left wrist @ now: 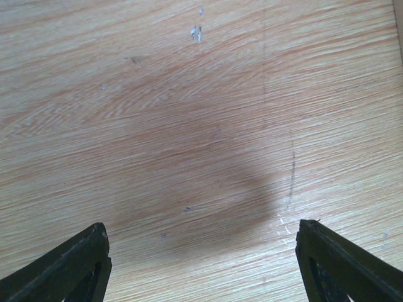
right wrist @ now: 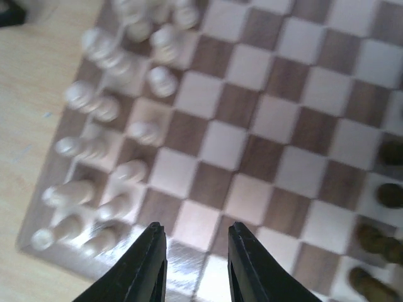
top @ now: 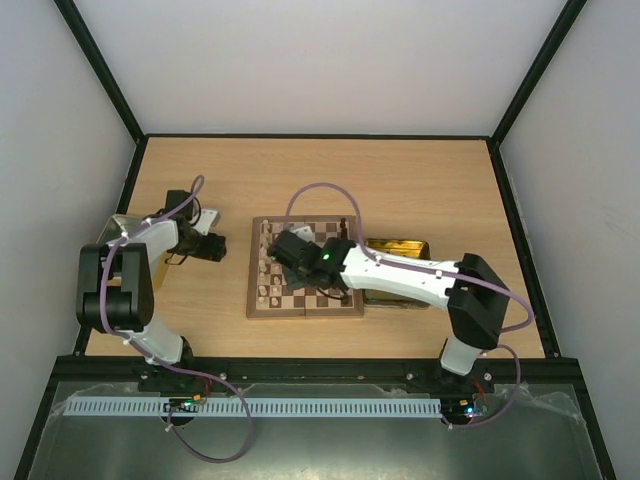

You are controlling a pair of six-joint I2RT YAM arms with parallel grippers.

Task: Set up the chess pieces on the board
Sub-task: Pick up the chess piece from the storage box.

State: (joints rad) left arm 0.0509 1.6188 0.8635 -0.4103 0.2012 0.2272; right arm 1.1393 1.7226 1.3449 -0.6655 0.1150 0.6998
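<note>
The left arm [top: 130, 285] stood folded at the elbow, its forearm stretched level toward the middle of the bench [top: 420, 180]. The left pincer [top: 215, 247] hung low over bare wood, its fingers [left wrist: 69, 267] spread wide with nothing between them. Only open bench grain lay under it and ahead of it. The board [top: 300, 303] lay beyond its tips, apart from them, with a strip of free bench between.

The right arm [top: 400, 275] reached from its base across the board at a slant, the wrist bent downward. The right pincer [right wrist: 196, 270] hovered above the board's left half, near one border. Its fingers [right wrist: 145, 267] stood a little apart and held nothing; chequered squares showed through the gap. To the left of that pincer and ahead of it, the cream chess pieces [right wrist: 94, 126] stood crowded in two rows along the board's edge, blurred in the wrist view. Bare squares spread ahead of the tips. At the far right of it, dark pieces [right wrist: 387, 195] lined the opposite edge. Behind the pincer, partly under the forearm, a shiny gold tray [top: 400, 245] lay just beside the board.
</note>
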